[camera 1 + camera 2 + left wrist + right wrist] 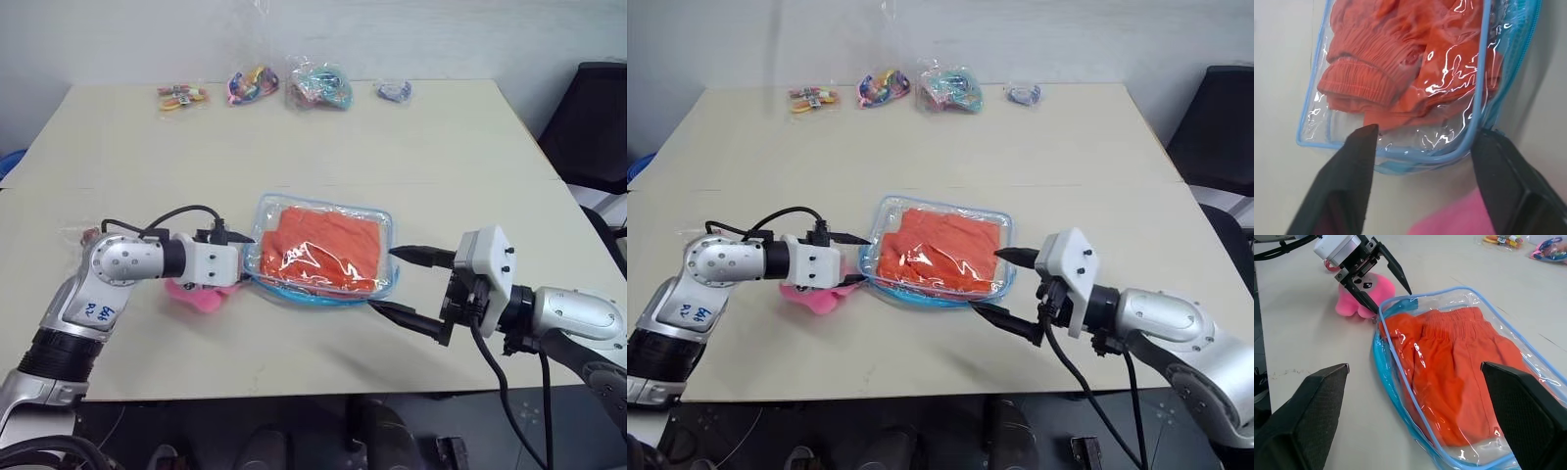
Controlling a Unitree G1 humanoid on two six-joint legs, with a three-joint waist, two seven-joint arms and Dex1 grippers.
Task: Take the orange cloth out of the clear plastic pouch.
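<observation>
The clear plastic pouch (321,250) lies flat near the middle of the tabletop (294,147), and the orange cloth (323,245) is inside it, folded and filling most of it. My left end effector (860,258) sits at the pouch's left end with its two black fingers (1354,161) apart, one on each side of the blue-edged corner; I cannot tell whether they touch the plastic. A pink plush toy (196,294) lies just beneath and beside that wrist. My right end effector (397,282) is at the pouch's right end, its fingers spread wide, one near the middle of the pouch's right edge and one near its front corner, holding nothing. Several small bags of colourful items (257,84) lie in a row along the far edge of the tabletop, well apart from the pouch.
</observation>
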